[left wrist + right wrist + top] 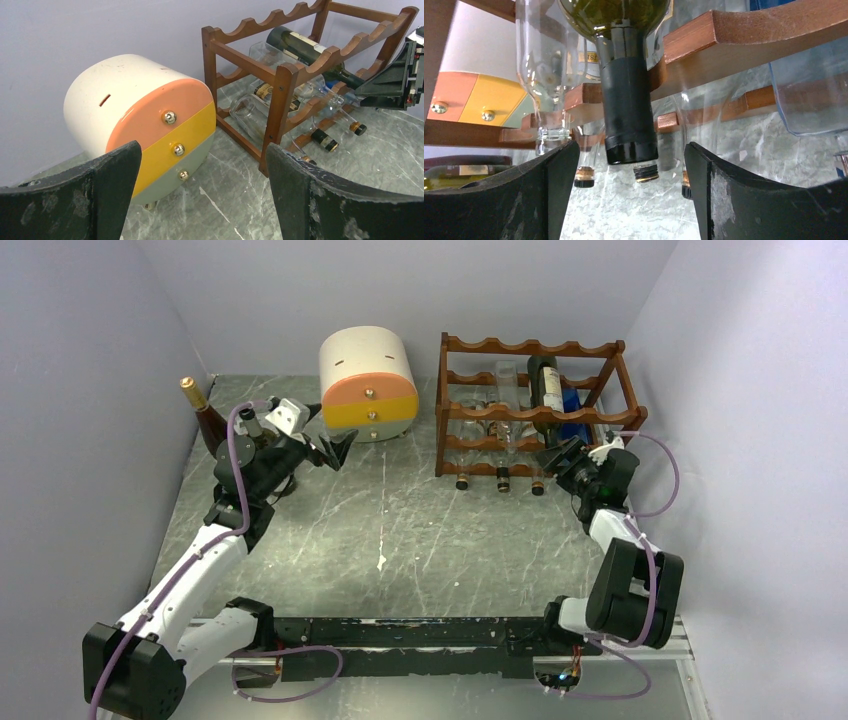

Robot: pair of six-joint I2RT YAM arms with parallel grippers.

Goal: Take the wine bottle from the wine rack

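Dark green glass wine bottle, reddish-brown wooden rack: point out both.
Dark green glass wine bottle [626, 100]: right wrist view, black foil neck.
Reddish-brown wooden rack [585, 349]: top external view, upper rear rail.

Robotics lab test booth. Plain pale lilac walls [400, 290] close in a grey marble-patterned table [400, 540] on three sides, like a purpose-built enclosure. Two black-and-white robot arms, the left arm [200, 558] and the right arm [630, 590], are bolted to a black rail [400, 633] along the table's near edge. Purple cables [237, 465] loop along them. A wooden wine rack [530, 417], a cream-and-orange drawer unit [368, 383] and an upright brown bottle [205, 420] stand on the table, set apart like test props.
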